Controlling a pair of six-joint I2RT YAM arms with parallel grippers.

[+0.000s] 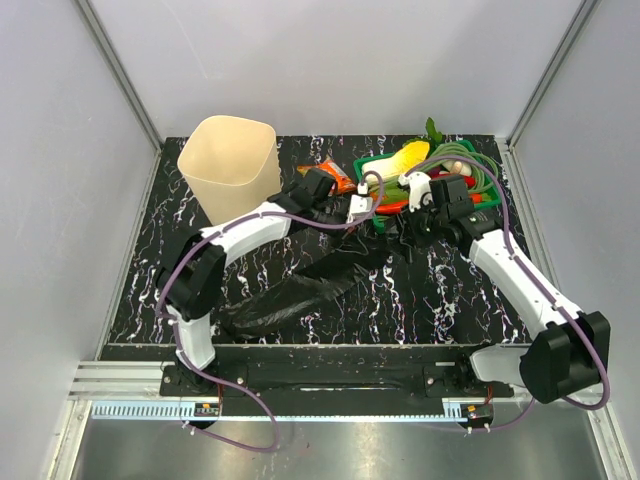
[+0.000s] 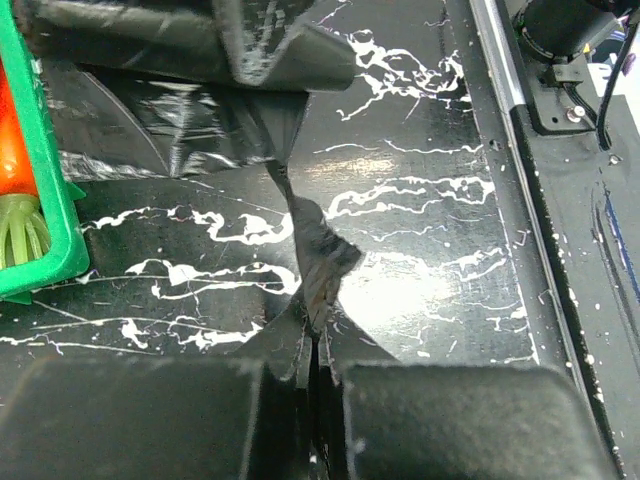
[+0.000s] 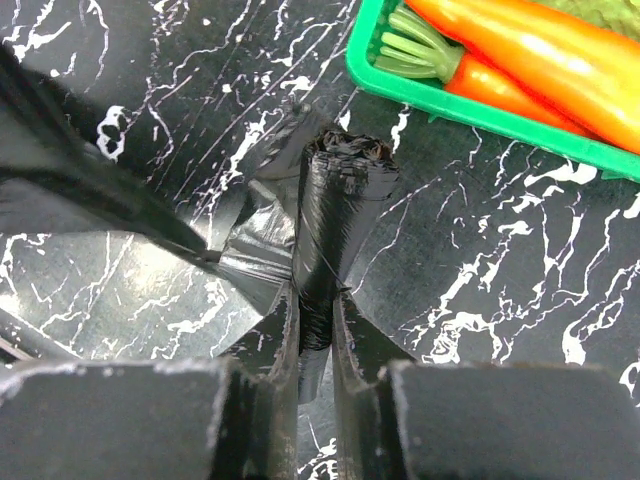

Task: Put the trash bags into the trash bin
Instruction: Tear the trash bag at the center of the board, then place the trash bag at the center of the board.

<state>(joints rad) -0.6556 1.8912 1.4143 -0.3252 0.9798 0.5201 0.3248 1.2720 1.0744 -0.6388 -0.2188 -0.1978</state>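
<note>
A black trash bag (image 1: 300, 290) lies as a long floppy sheet across the marbled table, running from the middle toward the near left. My left gripper (image 1: 362, 212) is shut on a thin twisted strip of the trash bag (image 2: 318, 262), pinched between its fingertips (image 2: 300, 345). Just to its right, my right gripper (image 1: 412, 225) is shut on a rolled bundle of the trash bag (image 3: 335, 215). The two grippers stand close together beside the green tray. The cream trash bin (image 1: 230, 165) stands upright at the back left, apart from both grippers.
A green tray (image 1: 372, 165) of vegetables sits at the back right, close behind both grippers; its rim (image 2: 45, 200) shows in the left wrist view and its edge (image 3: 470, 112) in the right. An orange snack wrapper (image 1: 340, 180) lies between bin and tray.
</note>
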